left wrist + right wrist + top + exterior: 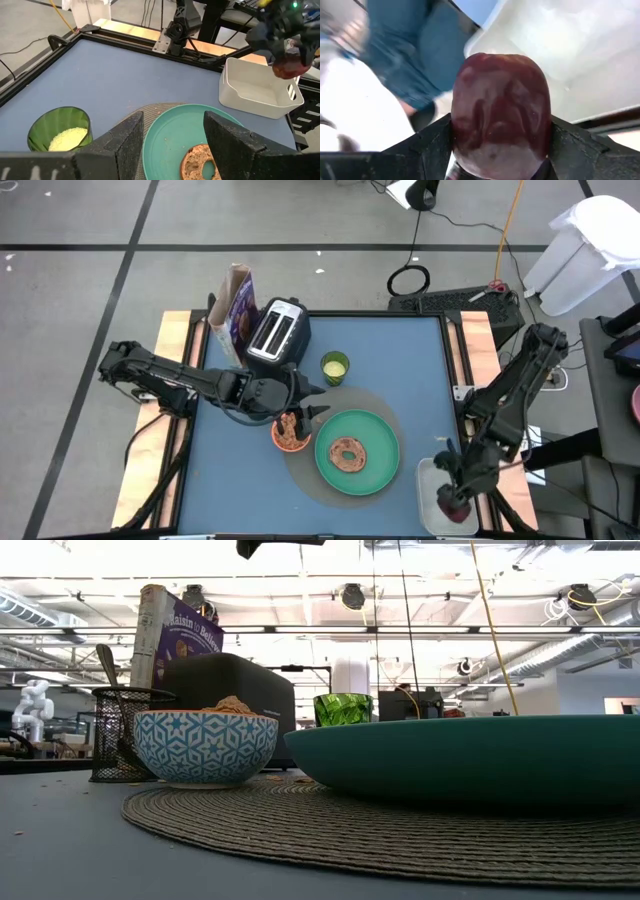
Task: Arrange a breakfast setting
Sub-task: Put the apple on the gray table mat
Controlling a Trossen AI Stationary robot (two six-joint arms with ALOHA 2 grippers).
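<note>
Grey floor (80,220) marked with dark lines; cables (455,225) trail across it. White bin (590,255) stands at one corner. Ceiling pipes (440,605) overhead, brightly lit.

Held between my right gripper's (500,150) matt black fingers: small dark-red fruit (501,112), skin smooth and glossy, above the white rectangular plastic tub (260,90), smooth and faintly shiny. On my blue matt table (400,345): round woven grey placemat (300,825), coarse and ribbed; large round green plate (480,755), smooth satin; brown bagel (349,453), rough-crusted. Also the purple cardboard cereal box (175,635), printed and slightly glossy, and a black wire-mesh holder (120,735).
</note>
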